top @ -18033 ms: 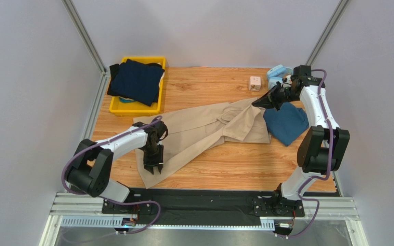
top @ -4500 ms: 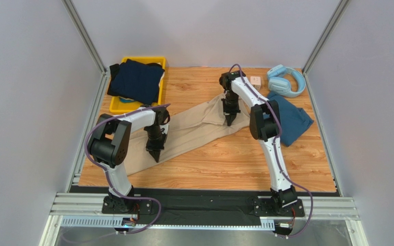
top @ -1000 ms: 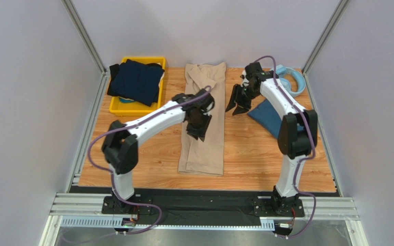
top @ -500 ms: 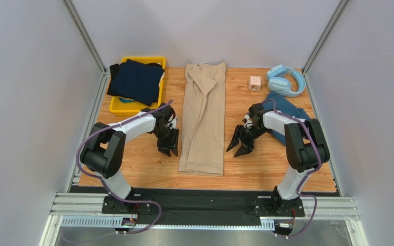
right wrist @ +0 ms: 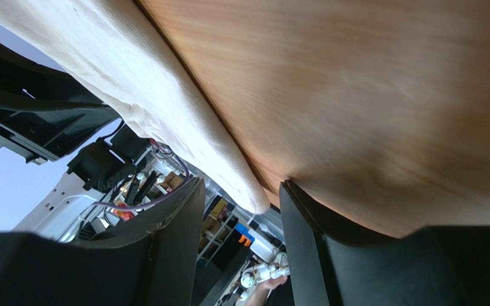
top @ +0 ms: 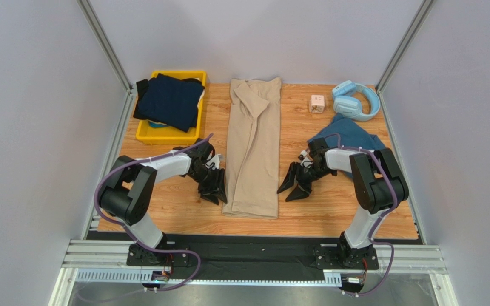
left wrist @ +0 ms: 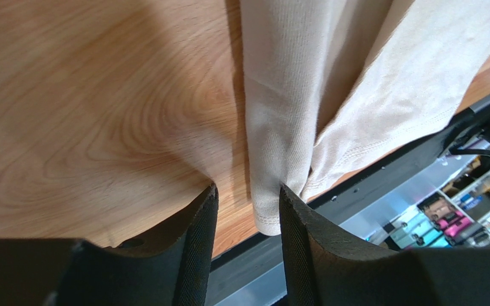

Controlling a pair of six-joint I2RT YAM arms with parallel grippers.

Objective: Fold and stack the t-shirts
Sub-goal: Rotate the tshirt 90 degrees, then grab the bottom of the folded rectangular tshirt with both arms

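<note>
here, folded beige t-shirt, left claw and right claw both spread, flanking its near end

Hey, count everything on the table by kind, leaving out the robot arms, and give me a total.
T-shirts: at least 5 (beige tee, teal-blue tee, dark navy, black and teal tees in the bin)
Headphones: 1
Yellow bin: 1
Small cube: 1
Total: at least 8

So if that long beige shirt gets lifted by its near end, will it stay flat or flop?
Probably flops: the beige shirt lies in soft folds, so it should sag. Likely light: the knit looks thin up close. Its loose layers may come unfolded.
</note>
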